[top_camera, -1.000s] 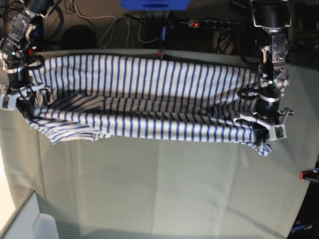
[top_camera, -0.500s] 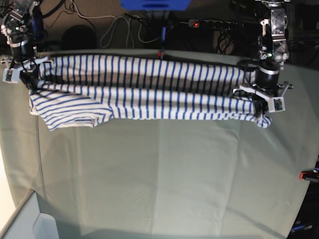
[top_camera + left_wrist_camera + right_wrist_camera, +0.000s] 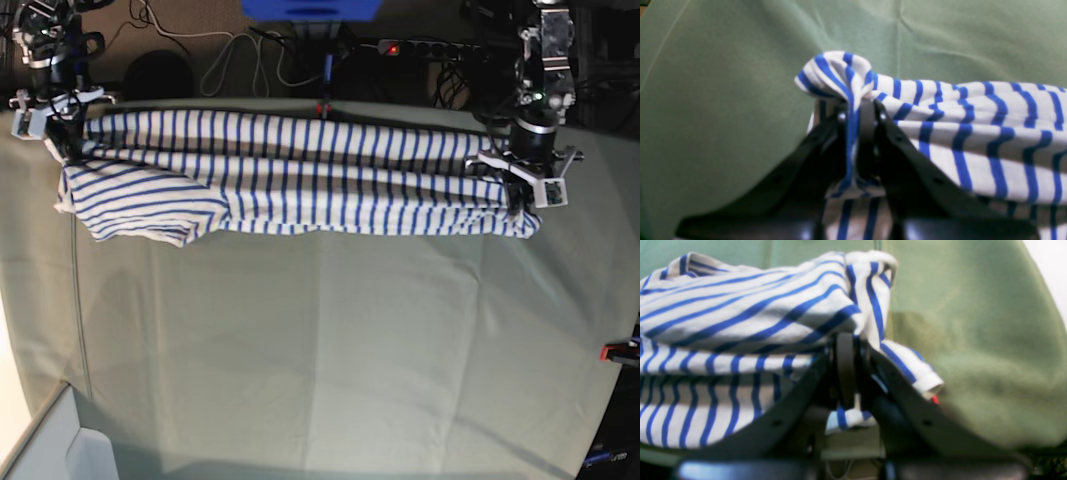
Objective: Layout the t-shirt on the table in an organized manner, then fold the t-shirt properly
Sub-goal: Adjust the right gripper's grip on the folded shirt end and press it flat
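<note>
A: What has the left hand (image 3: 857, 116) got?

B: Its black fingers (image 3: 903, 146) are pinched tight on a bunched fold of the soft white t-shirt with thin blue stripes (image 3: 300, 185). The fabric puffs up just past the fingertips, and the rest runs off to one side of the hand.

A: And the right hand (image 3: 853, 350)?

B: Clamped too, on the shirt's other end. A hemmed edge (image 3: 923, 380) droops over one finger, right beside the grip.

A: Where does the shirt lie?

B: Stretched in a long band between the two hands, along the far part of the large pale grey-green cloth-covered tabletop (image 3: 330, 360). A sleeve (image 3: 150, 215) spreads out just below the right hand. The tabletop in front of both hands is creased cloth.
</note>
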You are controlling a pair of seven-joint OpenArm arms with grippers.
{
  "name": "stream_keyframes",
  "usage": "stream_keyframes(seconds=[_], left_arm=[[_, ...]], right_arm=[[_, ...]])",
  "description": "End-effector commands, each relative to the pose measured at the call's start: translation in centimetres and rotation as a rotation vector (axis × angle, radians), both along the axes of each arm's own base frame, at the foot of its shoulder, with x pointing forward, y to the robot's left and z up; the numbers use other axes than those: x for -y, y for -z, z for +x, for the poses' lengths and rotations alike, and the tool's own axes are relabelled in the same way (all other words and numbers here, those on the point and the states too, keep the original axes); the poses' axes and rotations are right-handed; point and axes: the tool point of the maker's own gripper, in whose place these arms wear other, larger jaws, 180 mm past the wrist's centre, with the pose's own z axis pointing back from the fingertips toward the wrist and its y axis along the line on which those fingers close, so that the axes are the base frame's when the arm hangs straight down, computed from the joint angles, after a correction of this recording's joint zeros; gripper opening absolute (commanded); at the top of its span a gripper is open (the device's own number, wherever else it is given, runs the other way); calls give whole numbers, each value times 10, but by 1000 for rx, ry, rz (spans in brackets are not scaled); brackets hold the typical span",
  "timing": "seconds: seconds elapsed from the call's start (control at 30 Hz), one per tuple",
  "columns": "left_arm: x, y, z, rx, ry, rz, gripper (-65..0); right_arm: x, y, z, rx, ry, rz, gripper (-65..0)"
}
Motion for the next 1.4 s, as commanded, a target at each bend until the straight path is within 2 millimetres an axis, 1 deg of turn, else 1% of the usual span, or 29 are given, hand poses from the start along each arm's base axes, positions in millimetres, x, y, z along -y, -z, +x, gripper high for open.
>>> stream_keyframes(seconds=[0.0, 0.03, 0.1, 0.17, 0.27, 0.3, 0.37, 0.4, 0.47, 0.53, 0.6, 0.67, 0.7, 0.77, 0.83, 0.87, 0.9, 0.93, 1.0, 1.07, 1.1, 1.17, 1.2, 1.27, 1.37], left_arm=[[-8, -4, 2, 21, -13, 16, -650], [-9, -1, 0, 10, -16, 14, -650], [-10, -1, 6, 15, -20, 12, -649], [-10, 4, 7, 3, -19, 10, -649], [-11, 14, 2, -26, -25, 6, -643], [-11, 15, 1, -29, -25, 6, -627], [-9, 16, 0, -30, -27, 0, -570], [-8, 15, 0, -28, -26, -1, -532], [-7, 15, -1, -28, -26, -2, -442], [-8, 15, -1, -26, -28, -1, -378], [-9, 14, 0, -24, -30, 0, -344], [-10, 12, 2, -17, -32, 1, -341], [-10, 12, 2, -15, -32, 0, -340], [-9, 11, 3, -14, -31, -1, -339], [-9, 12, 3, -14, -30, -1, -338], [-8, 12, 3, -15, -28, -2, -338], [-8, 12, 3, -15, -28, -2, -338], [-8, 12, 2, -16, -27, -2, -338], [-9, 12, 2, -17, -30, -1, -338], [-9, 13, 1, -19, -30, -1, -338], [-9, 13, 0, -20, -30, -1, -338], [-9, 13, -1, -22, -31, -1, -338], [-9, 13, -1, -22, -31, -1, -338], [-9, 14, -1, -23, -31, -1, -338], [-9, 14, -1, -23, -31, -1, -338]], right_arm=[[1, -11, 12, 55, -10, 4, -650], [-1, -10, 16, 61, -7, 14, -650], [-2, -5, 21, 63, 2, 31, -650], [-3, -3, 27, 68, 3, 39, -650], [-6, 4, 26, 23, -33, 1, -650], [-8, 7, 24, 2, -48, -14, -650], [-11, 10, 23, -23, -77, -36, -650], [-13, 11, 22, -29, -87, -42, -631], [-12, 6, 23, -23, -101, -62, -568], [-11, -1, 20, -21, -110, -83, -506], [-8, -16, 22, 6, -121, -119, -444], [-6, -36, 25, 44, -128, -165, -398], [-1, -48, 26, 66, -122, -189, -381], [3, -69, 29, 125, -93, -201, -364], [10, -94, 33, 203, -54, -209, -354], [10, -102, 35, 223, -54, -217, -353], [8, -107, 40, 229, -69, -230, -352], [2, -111, 49, 231, -87, -231, -352], [-7, -119, 72, 229, -111, -241, -352], [-9, -113, 90, 166, -130, -254, -352], [-11, -111, 105, 128, -154, -279, -352], [-18, -95, 129, 14, -206, -310, -352], [-16, -85, 135, -53, -223, -335, -351], [-16, -73, 149, -141, -246, -362, -351], [-16, -47, 157, -287, -272, -376, -351]])
